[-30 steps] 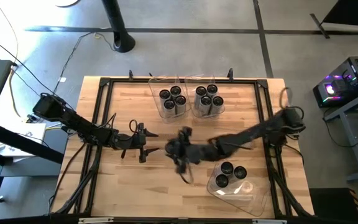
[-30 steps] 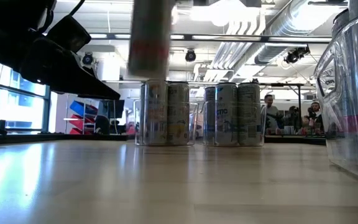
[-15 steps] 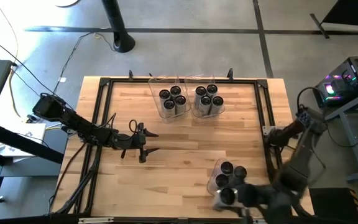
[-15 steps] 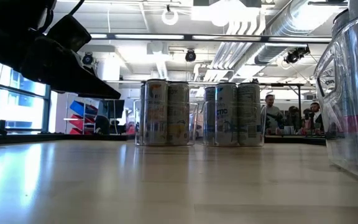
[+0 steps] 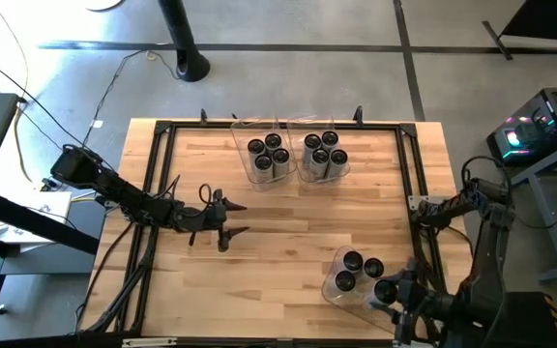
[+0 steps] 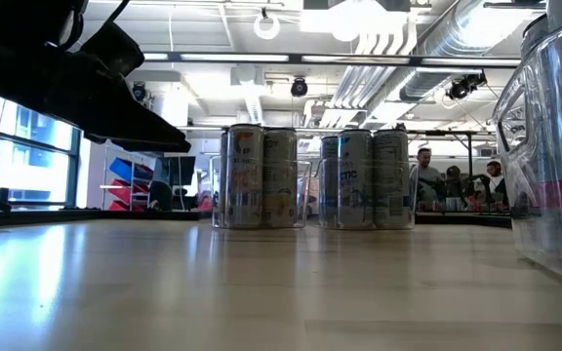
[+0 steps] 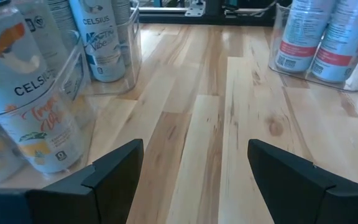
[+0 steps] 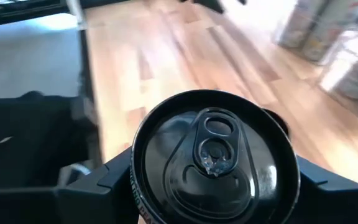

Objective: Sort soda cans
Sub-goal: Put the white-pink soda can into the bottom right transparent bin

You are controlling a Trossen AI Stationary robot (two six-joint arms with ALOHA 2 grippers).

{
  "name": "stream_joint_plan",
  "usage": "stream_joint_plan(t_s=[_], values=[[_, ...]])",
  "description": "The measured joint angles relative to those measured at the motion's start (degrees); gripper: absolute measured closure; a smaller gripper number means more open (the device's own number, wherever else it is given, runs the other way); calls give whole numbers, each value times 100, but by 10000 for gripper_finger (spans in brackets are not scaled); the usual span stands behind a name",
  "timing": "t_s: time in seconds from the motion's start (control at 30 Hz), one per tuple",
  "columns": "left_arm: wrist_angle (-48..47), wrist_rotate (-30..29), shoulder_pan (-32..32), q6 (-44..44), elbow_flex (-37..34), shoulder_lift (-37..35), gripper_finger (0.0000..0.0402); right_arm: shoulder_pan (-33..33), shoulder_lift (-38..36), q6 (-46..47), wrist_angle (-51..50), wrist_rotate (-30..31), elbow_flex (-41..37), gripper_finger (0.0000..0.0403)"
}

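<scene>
Several soda cans with dark tops stand upright in two clear bins at the far edge, the left bin and the right bin. A third bin at the near right holds three cans. My right gripper is over that bin, shut on another soda can. My left gripper stands open over the bare table left of the middle, with nothing between its fingers. My right gripper pinches the can's side just below its top rim, one finger on each side of the can. The can stays upright, its black top with the pull tab facing the wrist camera. Whether its bottom rests in the bin, I cannot tell.
A black metal frame runs round the wooden table. In the low view the far bins stand at mid-table and the near-right bin's wall fills the right edge. People show in the room behind.
My right gripper has swung from the table's middle toward its near right corner, carrying the can clear of the table, and has rolled at the wrist. It now holds the can over the near-right bin. The left arm has kept still.
</scene>
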Motion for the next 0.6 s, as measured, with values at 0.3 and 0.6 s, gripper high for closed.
stream_joint_plan(t_s=[0.3,0.6], values=[[-1,-33,2,-8,0,0,117,-55,781,807,-334,415,0,163],[-1,-33,40,30,0,0,117,-383,1481,1381,-267,179,-2,163]])
